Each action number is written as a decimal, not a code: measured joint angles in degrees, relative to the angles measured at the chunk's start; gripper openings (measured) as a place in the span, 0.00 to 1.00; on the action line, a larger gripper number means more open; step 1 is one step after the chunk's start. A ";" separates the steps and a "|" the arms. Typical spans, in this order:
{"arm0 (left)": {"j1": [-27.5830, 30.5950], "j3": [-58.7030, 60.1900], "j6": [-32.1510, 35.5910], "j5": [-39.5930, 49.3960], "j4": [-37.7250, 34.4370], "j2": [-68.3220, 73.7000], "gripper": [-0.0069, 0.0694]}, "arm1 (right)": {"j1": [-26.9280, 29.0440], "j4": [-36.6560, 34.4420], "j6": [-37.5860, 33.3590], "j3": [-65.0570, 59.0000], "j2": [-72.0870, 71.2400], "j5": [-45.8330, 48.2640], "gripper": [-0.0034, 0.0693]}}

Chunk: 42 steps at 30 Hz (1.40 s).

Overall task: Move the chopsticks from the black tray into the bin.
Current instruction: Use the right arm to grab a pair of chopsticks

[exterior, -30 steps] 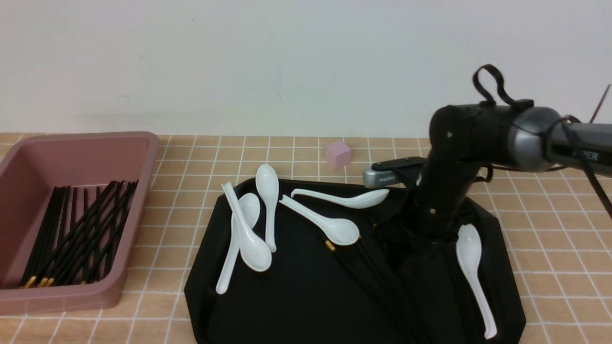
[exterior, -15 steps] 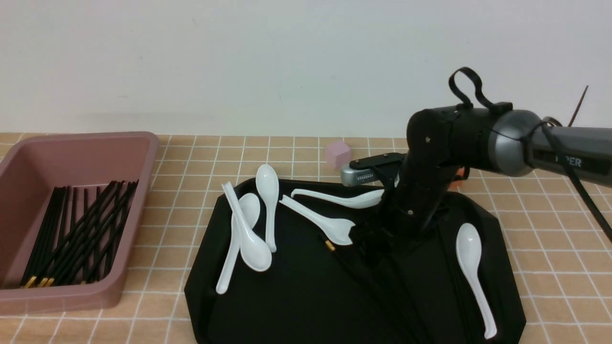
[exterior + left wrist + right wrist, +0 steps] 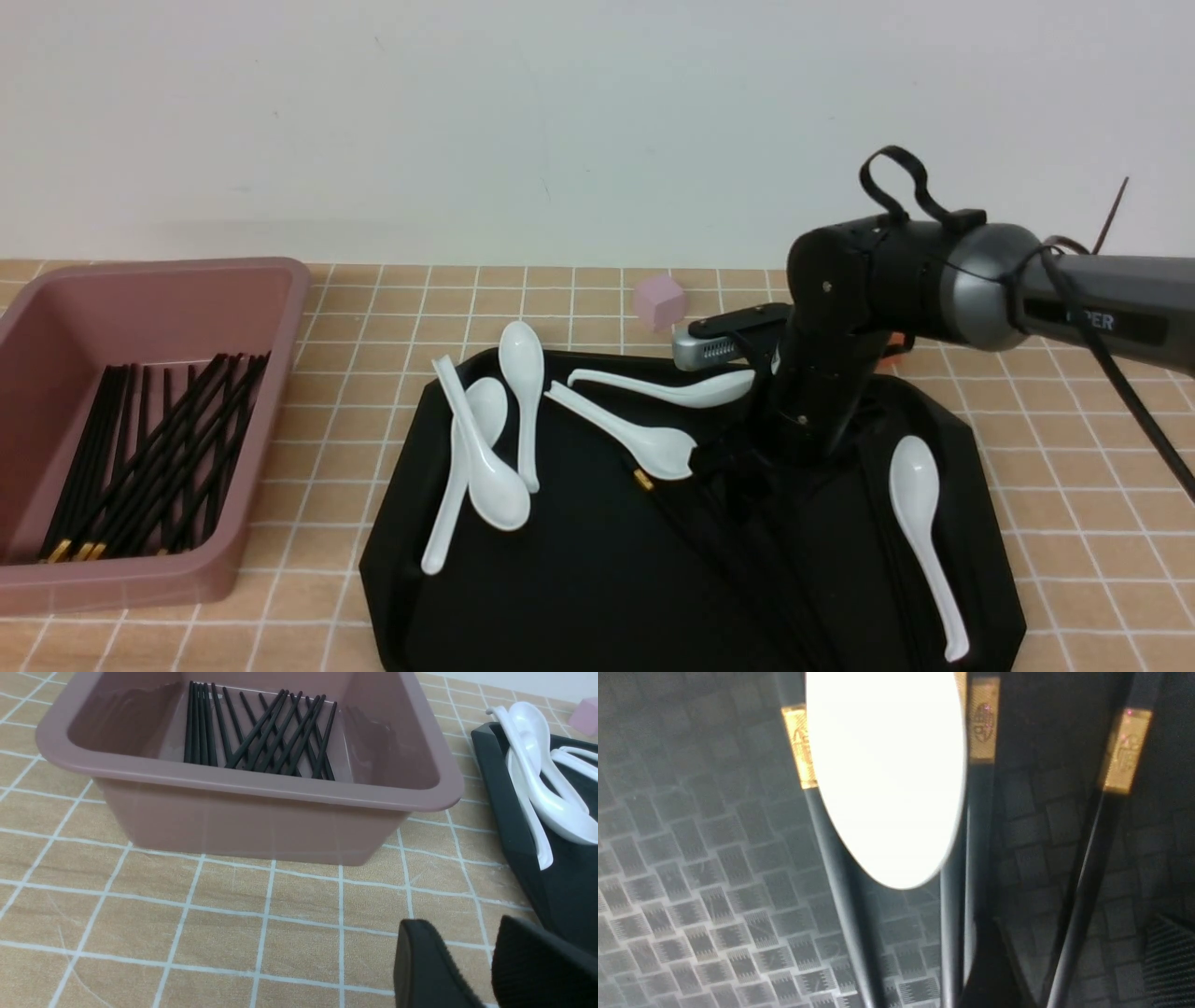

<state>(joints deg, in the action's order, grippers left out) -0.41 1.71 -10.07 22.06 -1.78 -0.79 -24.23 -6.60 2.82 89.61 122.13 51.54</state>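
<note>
Chopsticks (image 3: 836, 882) lying flat, gold bands (image 3: 1125, 751) far-end

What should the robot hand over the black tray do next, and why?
Probably lower a little and close its fingers on one chopstick. The right gripper is open just above the black tray, and a white spoon lies over two of the sticks there, so that free one looks easiest. The bin waits on the left.
</note>
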 joint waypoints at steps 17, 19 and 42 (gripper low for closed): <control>0.00 0.00 0.00 0.00 0.00 0.00 0.40 | 0.00 -6.03 -2.15 7.36 1.41 10.20 0.64; 0.00 0.00 0.00 0.00 0.00 0.00 0.40 | 0.00 -8.41 -4.04 7.36 1.41 12.63 0.62; 0.00 0.00 0.00 0.00 0.00 0.00 0.40 | -0.41 -7.28 -6.66 6.84 1.91 14.70 0.25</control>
<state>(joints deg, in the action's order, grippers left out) -0.41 1.71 -10.07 22.06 -1.78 -0.79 -24.64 -13.88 -3.84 96.45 124.04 66.24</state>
